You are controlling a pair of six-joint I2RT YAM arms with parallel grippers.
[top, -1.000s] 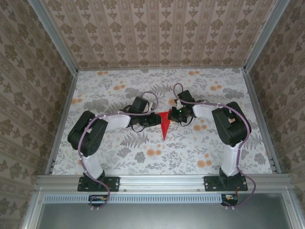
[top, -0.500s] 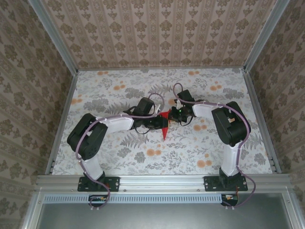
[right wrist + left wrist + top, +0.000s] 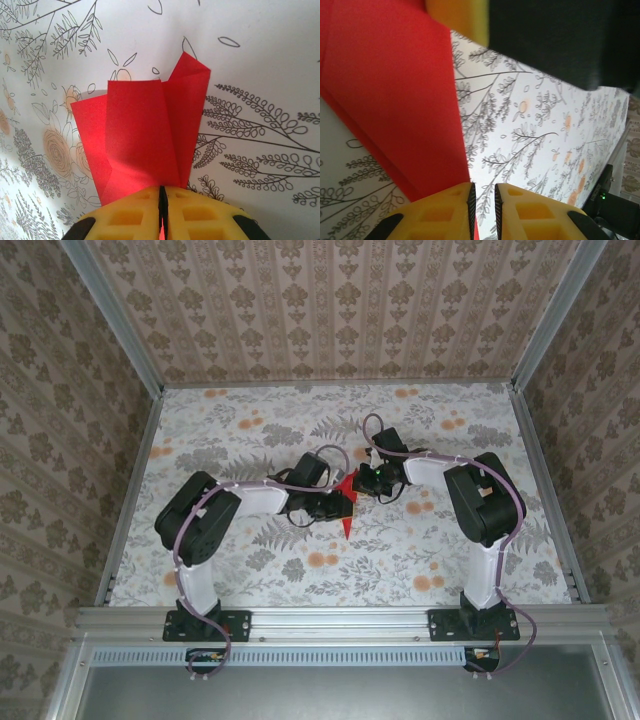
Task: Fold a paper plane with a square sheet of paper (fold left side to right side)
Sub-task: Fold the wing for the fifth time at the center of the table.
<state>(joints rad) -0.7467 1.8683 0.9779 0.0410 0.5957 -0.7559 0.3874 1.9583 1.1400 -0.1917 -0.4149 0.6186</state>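
Near the middle of the tabletop (image 3: 250, 430), the paper plane (image 3: 346, 508) is seen from the top view as a narrow red dart. Its wide end is turned toward the far wall and its point toward the arm bases. It lies between the two claws, which are brought in from either side over the floral tablecloth (image 3: 440, 540).

The left claw (image 3: 336, 502) is set against the left side of the red shape. In the left wrist view the left claw (image 3: 484, 192) is drawn almost closed, with a slim slit left between the yellow fingers (image 3: 435, 215). The paper plane (image 3: 395, 100) runs down to the inner edge of one finger, and a sliver of red is seen low in the slit, but the paper is not yet gripped.

The right claw (image 3: 358, 483) is placed at the wide end. In the right wrist view the right claw (image 3: 161, 192) is clenched, its yellow fingers (image 3: 125, 217) pressed together with a thin line of red pinched between them. The paper plane (image 3: 145, 140) is spread out beyond the fingertips in overlapping folded layers, with one corner raised at the upper right.
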